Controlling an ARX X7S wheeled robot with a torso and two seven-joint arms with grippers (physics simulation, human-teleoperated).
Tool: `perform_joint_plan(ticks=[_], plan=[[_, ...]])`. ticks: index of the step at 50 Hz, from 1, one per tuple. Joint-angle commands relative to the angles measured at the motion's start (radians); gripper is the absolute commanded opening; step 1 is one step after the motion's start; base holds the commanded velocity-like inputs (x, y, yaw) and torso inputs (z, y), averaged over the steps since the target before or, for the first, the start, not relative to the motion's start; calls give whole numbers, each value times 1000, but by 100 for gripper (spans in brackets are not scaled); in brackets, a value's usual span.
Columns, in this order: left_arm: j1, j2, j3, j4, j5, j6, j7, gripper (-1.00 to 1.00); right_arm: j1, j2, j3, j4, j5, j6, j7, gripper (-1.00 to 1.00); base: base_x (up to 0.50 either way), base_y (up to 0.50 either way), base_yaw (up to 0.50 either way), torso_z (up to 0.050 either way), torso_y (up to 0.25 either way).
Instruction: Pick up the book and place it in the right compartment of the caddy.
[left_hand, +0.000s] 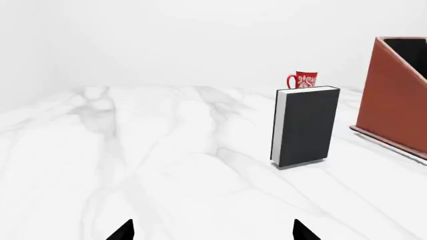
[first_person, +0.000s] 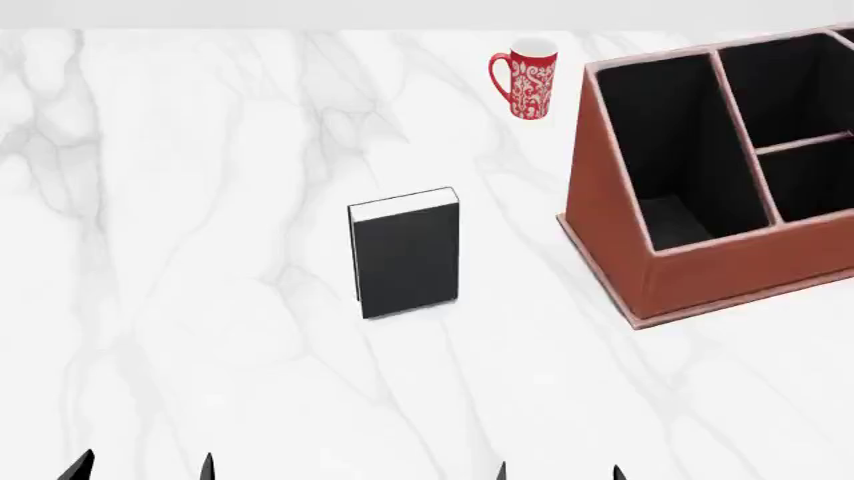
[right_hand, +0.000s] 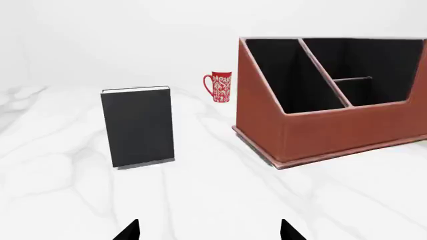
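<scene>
Left of the caddy (first_person: 667, 270), the upright book (first_person: 406, 255) looks rigid, weighty; pinch its covers. Both grippers gape wide, empty.

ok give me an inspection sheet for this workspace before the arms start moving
surface: white marble-look tabletop, nothing spilled on it
book: black book standing upright, white page edge on top, apart from the caddy and not held
caddy: reddish-brown caddy to the book's right, dark compartments look empty where visible; its right part is cut off in the head view
clutter: red-and-white mug upright behind the book, near the caddy's far corner
grippers: left gripper and right gripper both open, only tips of the fingers in view, short of the book, holding nothing
cables: nothing seen
surroundings: plain white background, nothing seen
</scene>
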Motion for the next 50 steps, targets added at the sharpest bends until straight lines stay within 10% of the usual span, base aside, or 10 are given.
perform_joint_plan(ticks=[1,50], plan=[[-3,-15,21,-7,-9,-1,-22,100,2,15,-18,-4,9,-1,27,100,0,0,0,0,0],[-5,-97,115,5,-66,-6,-143,100,13,91,-106,-23,87,43,135,100,27,-271,0,0,0]])
